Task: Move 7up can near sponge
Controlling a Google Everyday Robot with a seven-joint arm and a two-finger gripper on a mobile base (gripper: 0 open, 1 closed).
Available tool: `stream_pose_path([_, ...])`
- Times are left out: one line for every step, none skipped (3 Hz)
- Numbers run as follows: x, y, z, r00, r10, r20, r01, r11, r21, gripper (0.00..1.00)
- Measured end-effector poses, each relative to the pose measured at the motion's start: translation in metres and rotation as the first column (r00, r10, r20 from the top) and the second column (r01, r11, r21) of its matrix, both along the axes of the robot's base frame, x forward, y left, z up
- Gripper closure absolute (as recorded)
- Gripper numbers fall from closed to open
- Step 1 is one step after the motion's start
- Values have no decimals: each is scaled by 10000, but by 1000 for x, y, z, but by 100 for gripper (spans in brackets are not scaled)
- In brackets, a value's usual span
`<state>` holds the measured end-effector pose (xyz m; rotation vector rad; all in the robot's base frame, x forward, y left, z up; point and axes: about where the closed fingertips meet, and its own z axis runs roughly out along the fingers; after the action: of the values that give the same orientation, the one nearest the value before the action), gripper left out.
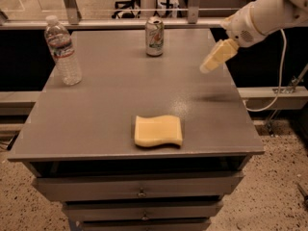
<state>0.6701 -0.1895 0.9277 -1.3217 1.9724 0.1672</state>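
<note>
One 7up can [154,36], one sponge [158,130] and one water bottle [63,51] are on the table [96,109] — the can stands upright at the far edge, long axis vertical, well apart from the sponge (flat, near the front edge). The single gripper [208,66] hangs above the table's right side, whether open or closed I cannot tell — its arm is cut off at the top right.

Smooth, rounded white arm [269,11] with a thin white cable [283,57] hanging beneath; its pale yellow gripper [215,58] hovers over the grey counter's [96,119] right side
</note>
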Motion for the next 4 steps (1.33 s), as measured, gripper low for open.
stream_pose_path([47,24,-6,9979,-402,510,343,9931,1118,0])
stream_pose_path([56,29,-7,9963,-452,728,349,9900,1370,0])
stream_pose_path([60,36,-6,9951,-340,933,183,9863,1640,0])
stream_pose_path([86,65,-5,9930,-150,1172,-153,9672,2534,0])
